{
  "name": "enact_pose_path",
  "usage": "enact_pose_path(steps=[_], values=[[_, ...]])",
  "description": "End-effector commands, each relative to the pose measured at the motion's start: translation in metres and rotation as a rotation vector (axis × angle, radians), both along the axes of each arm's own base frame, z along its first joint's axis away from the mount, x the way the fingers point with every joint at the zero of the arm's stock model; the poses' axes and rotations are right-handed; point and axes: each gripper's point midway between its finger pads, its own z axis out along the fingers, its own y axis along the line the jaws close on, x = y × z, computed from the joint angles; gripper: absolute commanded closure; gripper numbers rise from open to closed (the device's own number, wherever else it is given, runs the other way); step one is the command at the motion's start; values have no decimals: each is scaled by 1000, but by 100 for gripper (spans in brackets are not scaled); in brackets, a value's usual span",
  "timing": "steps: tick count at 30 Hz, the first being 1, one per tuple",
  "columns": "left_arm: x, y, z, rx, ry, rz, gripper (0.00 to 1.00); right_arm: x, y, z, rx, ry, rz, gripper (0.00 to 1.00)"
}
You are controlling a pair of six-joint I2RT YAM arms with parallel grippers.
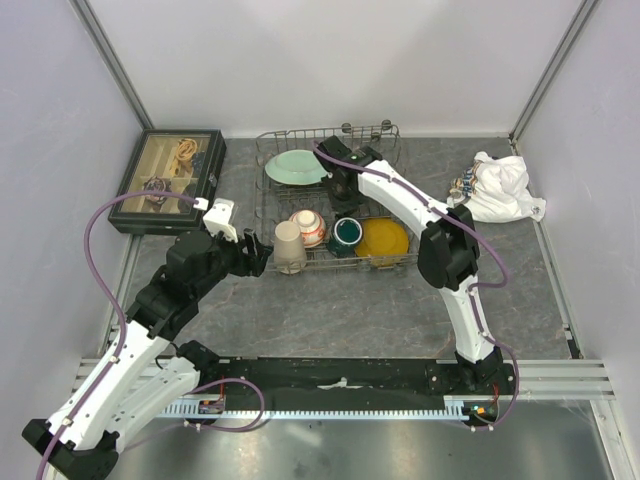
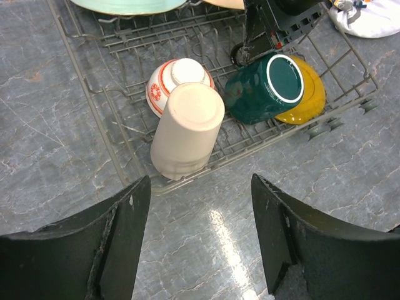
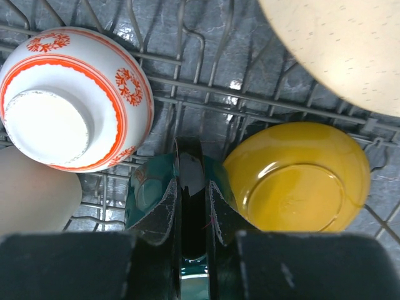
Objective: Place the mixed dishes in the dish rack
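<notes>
Directly beneath the right wrist camera, your right tool (image 3: 192, 167) has its two fingers pressed almost together, pinching a thin dark part of the dark green mug (image 3: 147, 187). It looks like the handle, though the pictures do not settle that.

The mug sits straight under that tool, in the front row of the dish rack (image 1: 392, 135), the large grey wire one. It lies tilted rather than upright, with its long axis slanting and its mouth turned up and toward the near right. Its side rests against the yellow plate (image 3: 297, 178), just to its right.

Just to the mug's left is the small red-orange bowl (image 3: 75, 100), base up. Beyond that, the beige cup (image 2: 187, 128) leans base up at the rack's near left corner. Toward the back of the rack are the tan plate (image 3: 337, 44) and the pale green plate (image 1: 297, 167).

Your left tool (image 2: 200, 181) hangs over the bare surface (image 1: 400, 310) just left of the rack's near left corner. Its fingers are spread wide and hold nothing, and the cup is just beyond them.

All six dishes appear to be in the rack, so the task looks nearly finished. The coming move is probably yours on the right arm, the only one at the mug. Because the mug is hemmed in by bowl and plate, releasing it and rising straight up seems safer than pulling sideways.
</notes>
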Motion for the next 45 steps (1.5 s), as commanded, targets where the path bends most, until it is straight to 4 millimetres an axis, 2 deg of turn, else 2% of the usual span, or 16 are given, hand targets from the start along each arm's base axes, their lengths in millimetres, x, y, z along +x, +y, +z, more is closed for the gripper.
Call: enact_pose_path(steps=[1, 8, 16, 22, 24, 28, 34, 37, 40, 45], values=[[4, 6, 5, 26, -37, 16, 28, 1, 12, 12, 36, -11, -13, 100], [3, 5, 5, 24, -38, 13, 28, -8, 17, 2, 14, 21, 1, 100], [3, 5, 5, 27, -34, 8, 27, -19, 11, -10, -40, 70, 17, 99], [4, 4, 4, 27, -27, 9, 27, -22, 12, -24, -52, 102, 36, 77], [3, 5, 4, 26, -29, 11, 27, -22, 15, -26, -37, 101, 44, 66], [3, 5, 2, 30, -24, 12, 27, -19, 20, -22, -4, 77, 45, 49], [1, 9, 3, 36, -28, 22, 27, -14, 28, -9, 46, 43, 58, 37], [0, 10, 5, 32, -35, 26, 26, -12, 31, 4, 73, 13, 61, 31], [1, 9, 6, 29, -32, 24, 25, -9, 33, 27, 119, -34, 62, 25], [2, 6, 6, 25, -23, 15, 23, -1, 34, 55, 197, -93, 46, 21]])
